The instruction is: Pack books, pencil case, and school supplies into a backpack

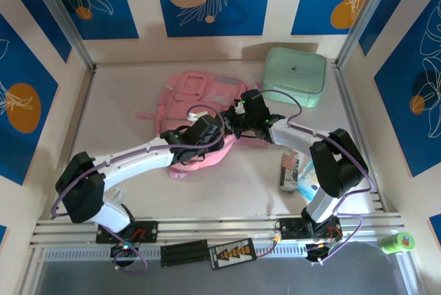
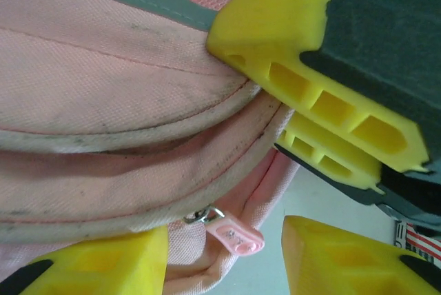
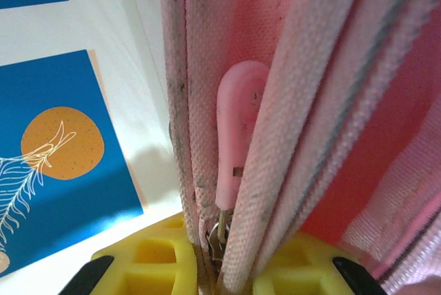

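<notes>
The pink backpack [image 1: 200, 95] lies flat mid-table, with both grippers at its right side. My left gripper [image 1: 218, 139] [image 2: 226, 243] is open. A pink zipper pull [image 2: 241, 238] and a fold of fabric lie between its yellow fingers [image 2: 96, 267], and bare table shows beside the right one. My right gripper [image 1: 238, 124] [image 3: 220, 271] is shut on the backpack's zipper edge [image 3: 207, 171], just below another pink pull [image 3: 234, 129]. The right gripper's fingers [image 2: 303, 81] press the same seam in the left wrist view. The books are out of view. I cannot tell whether any item here is the pencil case.
A mint-green rounded box [image 1: 295, 76] stands at the back right, a small gap from the backpack's corner. A striped packet [image 1: 289, 171] and a pale blue item [image 1: 308, 181] lie beside the right arm's elbow. Metal posts and walls edge the table.
</notes>
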Robot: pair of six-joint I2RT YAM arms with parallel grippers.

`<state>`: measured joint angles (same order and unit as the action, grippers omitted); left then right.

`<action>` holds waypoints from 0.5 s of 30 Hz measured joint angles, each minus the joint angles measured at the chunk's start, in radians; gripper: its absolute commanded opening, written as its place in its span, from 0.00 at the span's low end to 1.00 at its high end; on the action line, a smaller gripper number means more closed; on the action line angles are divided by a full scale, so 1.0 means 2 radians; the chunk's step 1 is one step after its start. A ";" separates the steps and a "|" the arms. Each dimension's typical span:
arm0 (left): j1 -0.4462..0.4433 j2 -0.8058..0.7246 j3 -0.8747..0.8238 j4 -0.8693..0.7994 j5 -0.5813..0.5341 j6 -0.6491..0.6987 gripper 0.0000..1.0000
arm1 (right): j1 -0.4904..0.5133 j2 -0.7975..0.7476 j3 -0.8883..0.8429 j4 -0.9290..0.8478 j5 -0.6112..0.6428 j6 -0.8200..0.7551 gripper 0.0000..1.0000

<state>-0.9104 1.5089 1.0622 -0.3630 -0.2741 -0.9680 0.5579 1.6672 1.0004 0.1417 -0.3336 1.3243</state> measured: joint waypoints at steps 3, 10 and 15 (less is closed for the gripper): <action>0.000 0.009 0.007 -0.012 -0.009 -0.007 0.35 | 0.000 0.000 0.000 0.000 0.000 -0.003 0.15; -0.001 0.011 0.009 -0.029 -0.026 -0.013 0.17 | 0.001 0.000 0.000 0.000 0.001 -0.006 0.15; -0.001 0.006 0.009 -0.035 -0.028 -0.010 0.13 | 0.001 0.000 0.000 0.000 0.001 -0.007 0.15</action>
<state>-0.9131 1.5204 1.0798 -0.4328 -0.3309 -0.9886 0.5591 1.6672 1.0004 0.1421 -0.3325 1.3094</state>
